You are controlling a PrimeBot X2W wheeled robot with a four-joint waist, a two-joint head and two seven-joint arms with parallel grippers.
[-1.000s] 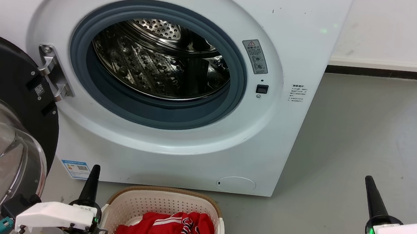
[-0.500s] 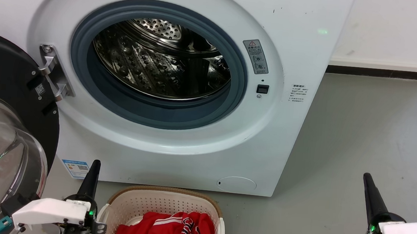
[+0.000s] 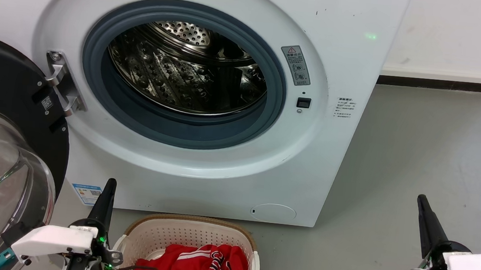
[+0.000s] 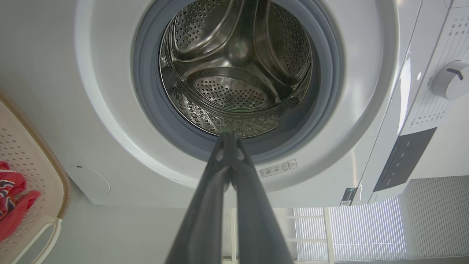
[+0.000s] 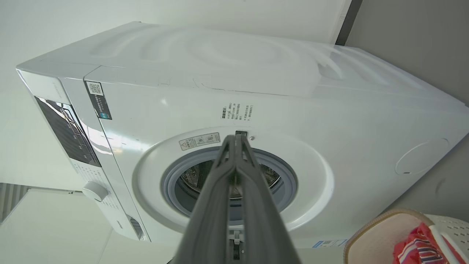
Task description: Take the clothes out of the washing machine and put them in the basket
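Note:
The white washing machine [image 3: 352, 53] stands with its black-framed glass door [image 3: 0, 140] swung open to the left. Its steel drum [image 3: 185, 73] holds no fabric. Red clothes [image 3: 207, 265] with white trim and lettering lie in the cream basket [image 3: 191, 226] on the floor below the porthole. My left gripper [image 3: 110, 183] is shut and empty, just left of the basket. My right gripper [image 3: 421, 198] is shut and empty over the floor, right of the machine. In the left wrist view the shut fingertips [image 4: 229, 136] point at the drum [image 4: 238, 66].
Grey floor [image 3: 430, 160] stretches to the right of the machine, ending at a white wall with a dark skirting strip [image 3: 441, 84]. The open door takes up the space at the left. In the right wrist view the basket [image 5: 370, 229] shows at the lower right.
Both grippers have edged slightly upward in the head view, with the arms' white housings rising too. Clothes, basket and door have stayed put.

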